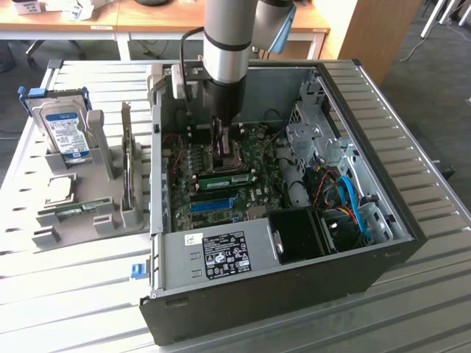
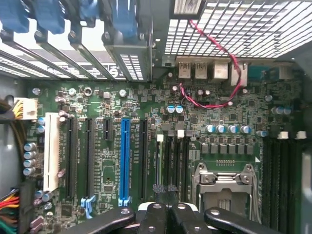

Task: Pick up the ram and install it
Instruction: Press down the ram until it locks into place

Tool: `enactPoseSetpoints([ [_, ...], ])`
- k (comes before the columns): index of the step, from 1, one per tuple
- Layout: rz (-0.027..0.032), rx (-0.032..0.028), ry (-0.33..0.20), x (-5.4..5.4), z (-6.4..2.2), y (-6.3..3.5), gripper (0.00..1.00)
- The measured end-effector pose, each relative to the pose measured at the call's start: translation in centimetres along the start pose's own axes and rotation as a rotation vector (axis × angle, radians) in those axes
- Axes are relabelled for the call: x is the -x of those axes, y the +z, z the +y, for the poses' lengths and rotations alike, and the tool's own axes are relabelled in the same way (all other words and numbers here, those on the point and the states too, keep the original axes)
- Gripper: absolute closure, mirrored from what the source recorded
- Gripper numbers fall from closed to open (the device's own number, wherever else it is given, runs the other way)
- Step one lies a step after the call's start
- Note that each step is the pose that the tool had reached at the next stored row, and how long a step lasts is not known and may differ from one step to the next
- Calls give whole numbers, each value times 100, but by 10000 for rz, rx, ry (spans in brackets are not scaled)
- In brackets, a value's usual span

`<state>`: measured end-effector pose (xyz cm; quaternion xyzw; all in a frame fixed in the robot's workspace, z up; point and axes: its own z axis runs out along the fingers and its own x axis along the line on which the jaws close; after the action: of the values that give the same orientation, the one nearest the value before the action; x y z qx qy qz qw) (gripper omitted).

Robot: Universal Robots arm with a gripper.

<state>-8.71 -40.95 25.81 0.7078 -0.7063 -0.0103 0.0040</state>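
My gripper point(image 1: 223, 151) pressed shut, holding nothing, low over the board point(image 1: 254, 193); ram point(image 1: 226, 178) seated just beside it.

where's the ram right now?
In the exterior view, a ram stick lies seated on the motherboard inside the open computer case, just below the gripper and above the blue slot.

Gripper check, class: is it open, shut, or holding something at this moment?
Gripper: shut, nothing seen between its fingertips, over the motherboard.
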Motion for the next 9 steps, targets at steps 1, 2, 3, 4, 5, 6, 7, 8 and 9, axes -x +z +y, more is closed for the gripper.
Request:
enactPoseSetpoints([
  [1, -1, 0, 0, 0, 1, -24, 89],
  [2, 0, 0, 0, 0, 1, -49, 89],
  [3, 1, 1, 0, 0, 2, -77, 89],
  [4, 0, 0, 0, 1, 2, -102, 89],
  [5, 0, 0, 0, 1, 3, -126, 89],
  [6, 0, 0, 0, 1, 3, -150, 89],
  [7, 0, 0, 0, 1, 4, -174, 89],
  [8, 0, 0, 0, 2, 4, -198, 89],
  [9, -1, 0, 0, 2, 4, -221, 89],
])
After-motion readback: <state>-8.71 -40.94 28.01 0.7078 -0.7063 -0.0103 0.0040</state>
